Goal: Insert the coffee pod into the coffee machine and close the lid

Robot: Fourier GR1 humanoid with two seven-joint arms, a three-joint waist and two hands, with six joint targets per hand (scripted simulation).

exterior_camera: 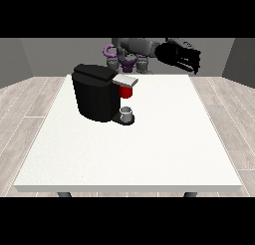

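Coffee machine: one black, boxy coffee machine (97, 92) with rounded edges and a smooth matte shell is standing on the left half of the table, towards the far edge.
Lid: one flat grey lid (125, 80) is lying across the machine's top front, looking level and down.
Red part: one small red block (126, 91) is showing just beneath the lid; whether this is the coffee pod cannot be told.
Cup: one small grey cylindrical cup (127, 113) is sitting on the machine's dark base plate, directly under the red part.
Table: one large white rectangular table (149, 154) with a plain, faintly speckled top is carrying the machine.
Hand at the view's right: one black hand (185, 57) is hovering above the far right edge of the table, well apart from the machine, its fingers pointing mostly to the right and seeming spread, holding nothing.
Other hand: not appearing anywhere.
Floor: pale wood-look planks (30, 104) are running around the table.
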